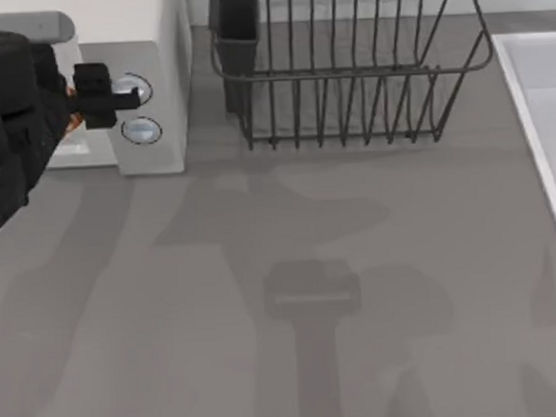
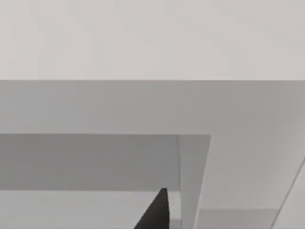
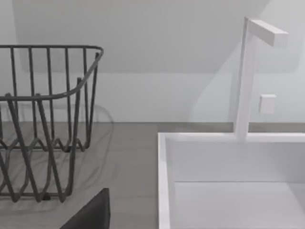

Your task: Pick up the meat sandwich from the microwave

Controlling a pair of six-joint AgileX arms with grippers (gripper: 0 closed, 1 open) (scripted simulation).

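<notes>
The meat sandwich (image 1: pixel 71 121) shows as a small orange-brown sliver at the front of the microwave (image 1: pixel 161 75), at the far left of the worktop (image 1: pixel 282 291) in the top view. Most of it is hidden behind the left arm, so I cannot tell whether it rests inside the microwave or is held. The left hand (image 1: pixel 96 98) is just beside it, in front of the 2 round dials (image 1: pixel 142 131) of the microwave. I cannot tell if this hand is wide, narrow or holding the sandwich. In the left wrist view 1 dark fingertip (image 2: pixel 155 212) is close to the pale walls of the microwave (image 2: pixel 152 105).

To the right of the microwave stands a dark wire dish rack (image 1: pixel 346 76) with a dark cup holder (image 1: pixel 236 35) at its left end. A white sink (image 1: pixel 542 132) is at the right edge of the worktop. The right wrist view shows the rack (image 3: pixel 47 119), the sink (image 3: pixel 228 162) with its white tap (image 3: pixel 245 81), and 1 dark fingertip (image 3: pixel 93 214) of the right hand, whose state I cannot tell.
</notes>
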